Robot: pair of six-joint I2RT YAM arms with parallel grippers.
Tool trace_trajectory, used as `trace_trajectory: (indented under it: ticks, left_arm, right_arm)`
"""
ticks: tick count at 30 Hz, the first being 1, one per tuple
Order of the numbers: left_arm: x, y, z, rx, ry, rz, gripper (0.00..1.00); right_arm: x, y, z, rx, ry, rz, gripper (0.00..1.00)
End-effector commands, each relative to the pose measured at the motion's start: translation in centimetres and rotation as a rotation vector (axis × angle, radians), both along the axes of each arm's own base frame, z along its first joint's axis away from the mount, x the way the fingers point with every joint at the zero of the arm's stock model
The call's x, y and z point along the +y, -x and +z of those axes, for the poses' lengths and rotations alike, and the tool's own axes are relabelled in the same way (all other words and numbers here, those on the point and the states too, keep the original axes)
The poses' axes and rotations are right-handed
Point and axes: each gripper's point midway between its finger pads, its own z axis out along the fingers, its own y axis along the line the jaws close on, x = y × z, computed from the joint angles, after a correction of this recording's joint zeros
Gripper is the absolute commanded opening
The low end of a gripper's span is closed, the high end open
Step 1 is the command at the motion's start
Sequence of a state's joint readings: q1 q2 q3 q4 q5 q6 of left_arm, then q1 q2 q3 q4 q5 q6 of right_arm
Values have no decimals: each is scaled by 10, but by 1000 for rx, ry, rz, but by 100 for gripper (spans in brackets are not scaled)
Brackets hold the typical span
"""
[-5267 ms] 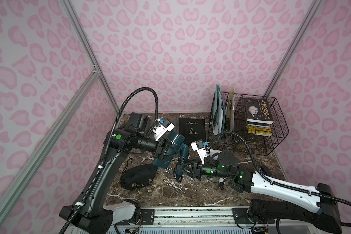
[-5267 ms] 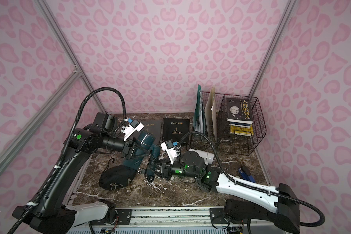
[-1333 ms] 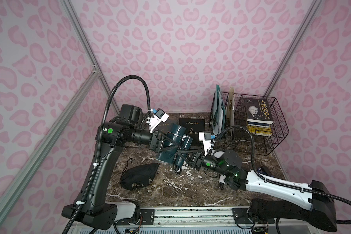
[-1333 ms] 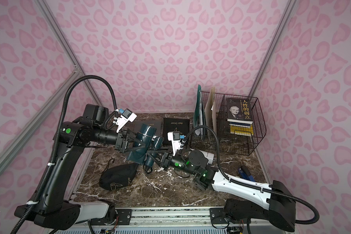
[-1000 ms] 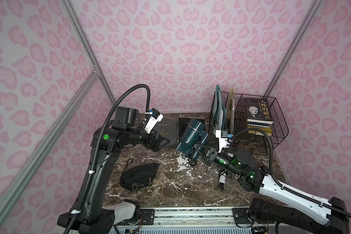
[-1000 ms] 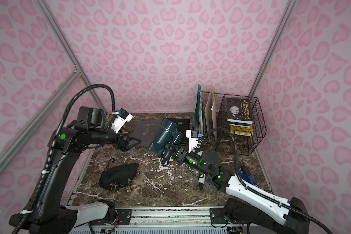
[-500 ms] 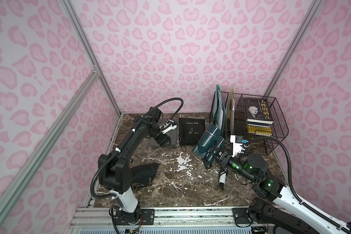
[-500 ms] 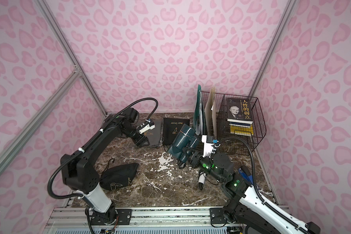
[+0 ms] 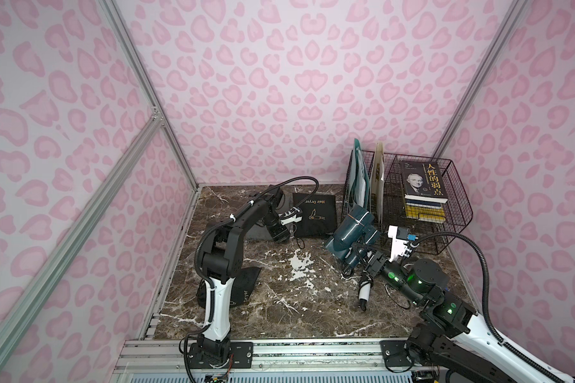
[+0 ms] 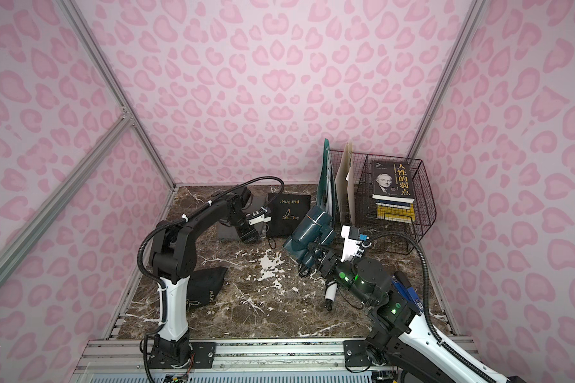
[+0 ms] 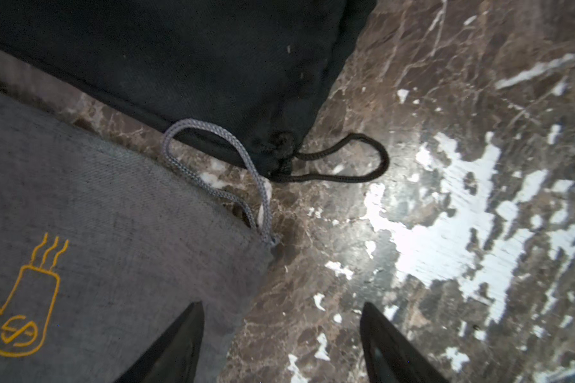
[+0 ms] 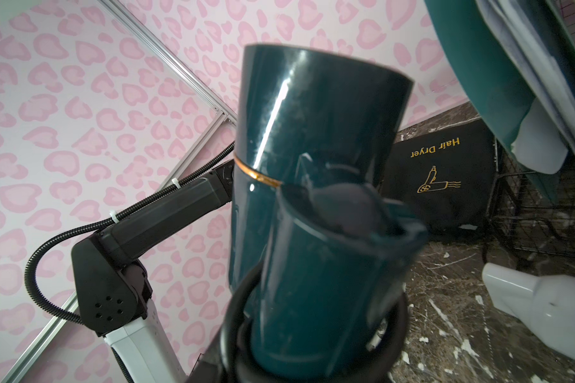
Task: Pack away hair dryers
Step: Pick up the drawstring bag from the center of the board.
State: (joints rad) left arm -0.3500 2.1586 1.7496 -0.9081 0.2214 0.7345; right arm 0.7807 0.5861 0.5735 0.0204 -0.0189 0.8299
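A dark teal hair dryer (image 9: 349, 232) (image 10: 307, 228) hangs tilted above the table, just in front of the wire basket. My right gripper (image 9: 362, 262) is shut on its cord-wound handle, and its barrel (image 12: 312, 132) fills the right wrist view. A white hair dryer (image 12: 545, 305) lies on the marble beside it; both top views show only its white handle (image 9: 364, 291), under the right arm. At the back, my left gripper (image 11: 281, 308) (image 9: 281, 237) stands open and empty. It hangs low over the corner of a grey pouch (image 11: 80, 248), with one finger above the fabric and one above bare marble.
A flat black "Hair Dryer" pouch (image 9: 314, 215) (image 11: 180, 66) lies beside the grey one, and their drawstrings lie close together. A bulging black pouch (image 9: 246, 288) lies at the front left behind the left arm. The wire basket (image 9: 445, 232) at the back right holds books (image 9: 422, 182) and upright folders.
My right arm has carried the teal dryer rightward to the basket's front. My left arm has swung back and down to the pouches at the rear.
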Motion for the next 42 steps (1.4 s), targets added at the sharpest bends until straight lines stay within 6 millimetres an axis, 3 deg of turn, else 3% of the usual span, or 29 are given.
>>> trace_trajectory:
  ticks: [1,5,14,19,23,25,29,33,38,42]
  left_arm:
    - [0,-20,-5,-93,-23,-18,75]
    - [2,-29,-7,-136,-38,-25,71]
    - [3,-22,-21,-111,-49,-56,45]
    - [5,-19,-22,-108,-53,-61,29]
    - [4,-20,-15,-123,-48,-58,5]
    - [3,-20,-10,-130,-47,-57,2]
    - [2,-11,7,-114,-35,-53,2]
    - [-1,10,32,-46,-37,-26,2]
    - [-11,35,86,23,35,74,2]
    - [-21,49,130,71,115,166,2]
  right_arm:
    - [-3,-1,9,-28,-36,-18,0]
    - [-5,-1,10,-29,-38,-25,0]
    - [-6,-1,12,-37,-42,-30,0]
    - [-6,-3,13,-42,-36,-34,0]
    - [-5,-3,15,-47,-34,-31,0]
    - [-4,-4,16,-47,-32,-29,0]
    - [-2,-5,16,-40,-15,-24,0]
    - [5,-6,12,-6,34,2,0]
    - [29,-3,4,35,113,114,0]
    - [48,5,9,27,143,167,0]
